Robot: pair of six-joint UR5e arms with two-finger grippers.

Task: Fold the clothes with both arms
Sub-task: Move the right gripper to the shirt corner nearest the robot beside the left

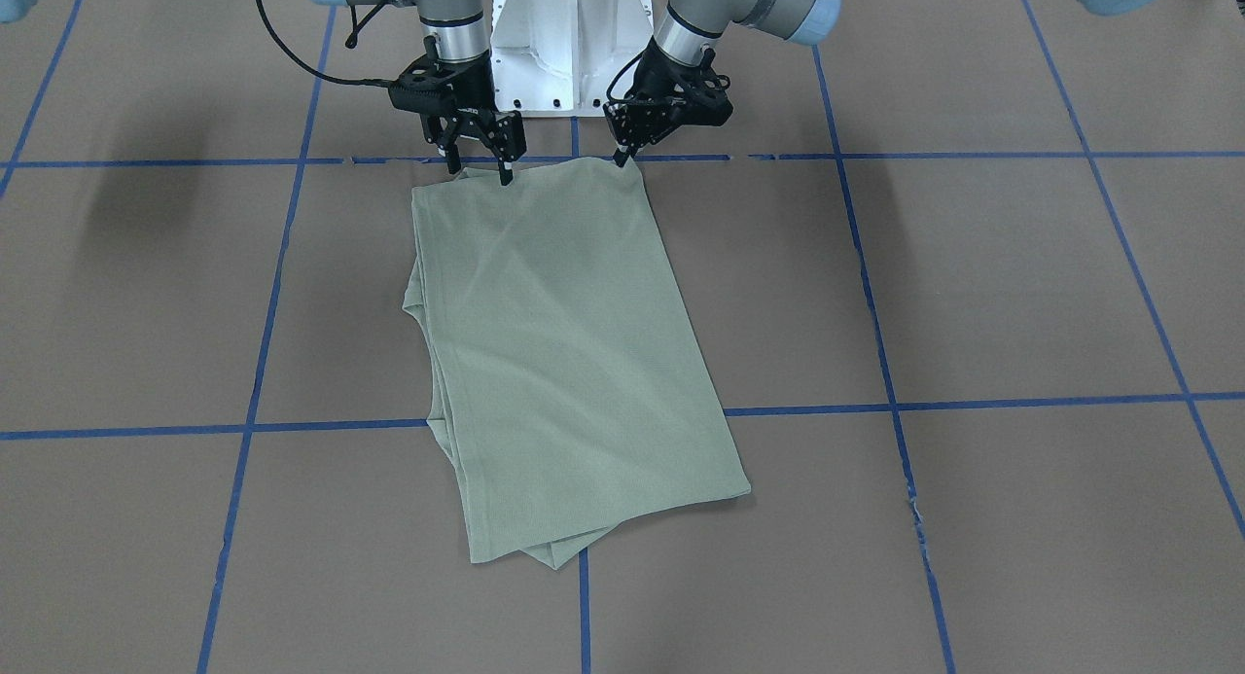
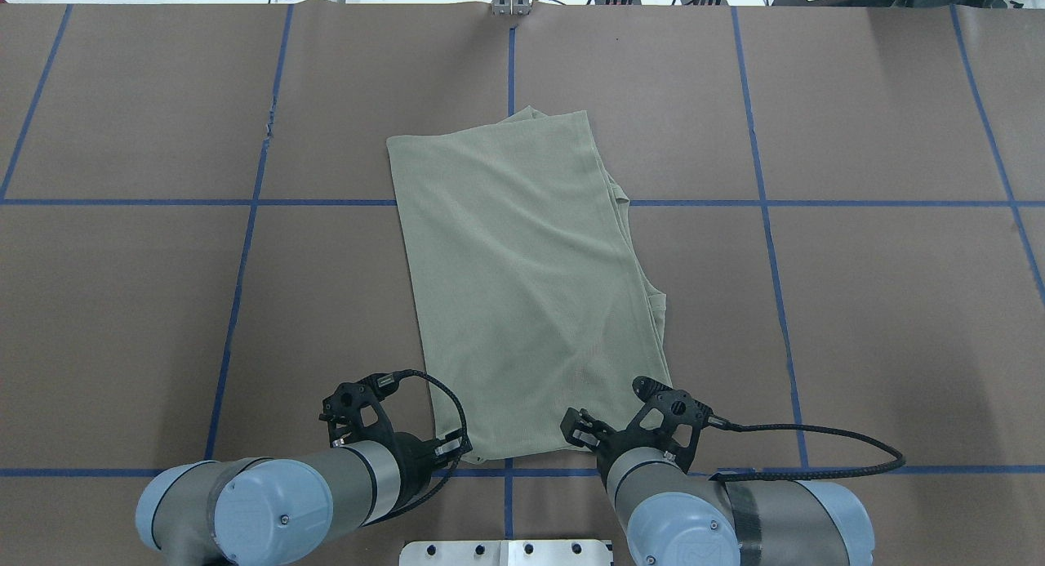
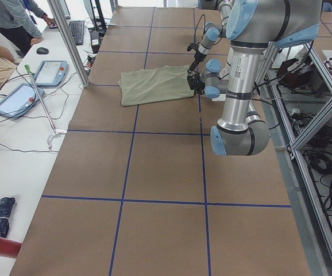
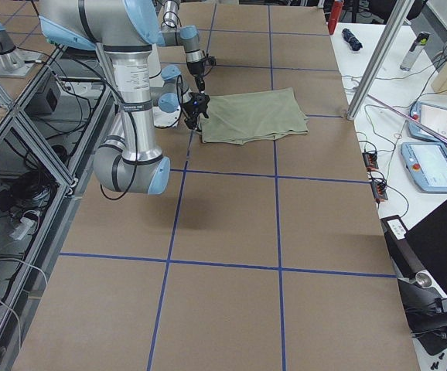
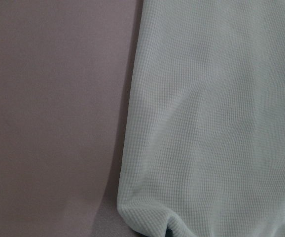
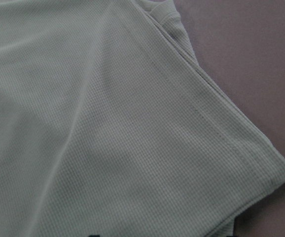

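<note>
left gripper (image 1: 622,157) clamped on the robot-side corner of the shirt (image 1: 554,343) | right gripper (image 1: 479,168) jaws spread over the same hem, gripping nothing | shirt folded into a long panel, skewed, mid-table (image 1: 973,285), hem toward the robot-side edge | risk: lifting with one corner held would twist the panel and let the stacked layers slide apart | containers: none seen

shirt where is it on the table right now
In the overhead view the shirt lies folded at the centre, its near edge at the left tool and right tool, just ahead of the white base.
</note>
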